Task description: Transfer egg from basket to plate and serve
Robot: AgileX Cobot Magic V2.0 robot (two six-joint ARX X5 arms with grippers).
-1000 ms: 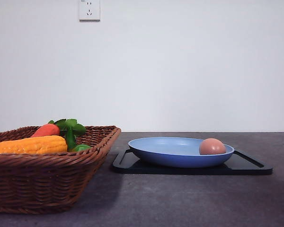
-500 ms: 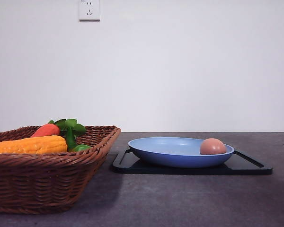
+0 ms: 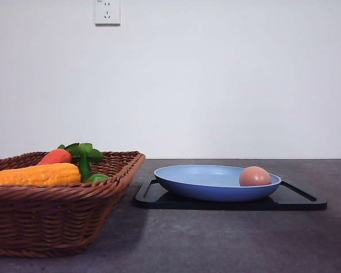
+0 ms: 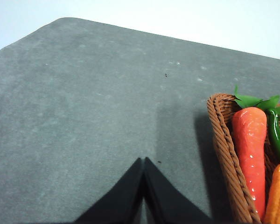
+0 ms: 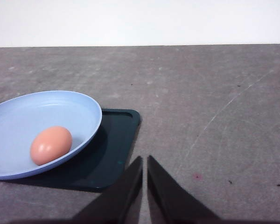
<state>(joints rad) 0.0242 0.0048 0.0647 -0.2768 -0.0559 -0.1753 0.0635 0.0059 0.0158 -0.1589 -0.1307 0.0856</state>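
low front view across plate (image 3: 216, 182); right wrist view, same plate, closer

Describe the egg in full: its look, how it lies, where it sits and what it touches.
The egg is small, smooth and pinkish-brown, an unbroken oval with a faint sheen. It lies on its side inside the light-blue plate, close to the rim on the robot's right, resting on the plate's sloping inner surface. The plate stands on a black tray. In the right wrist view the right gripper is apart from the egg, its fingers nearly together and holding nothing.
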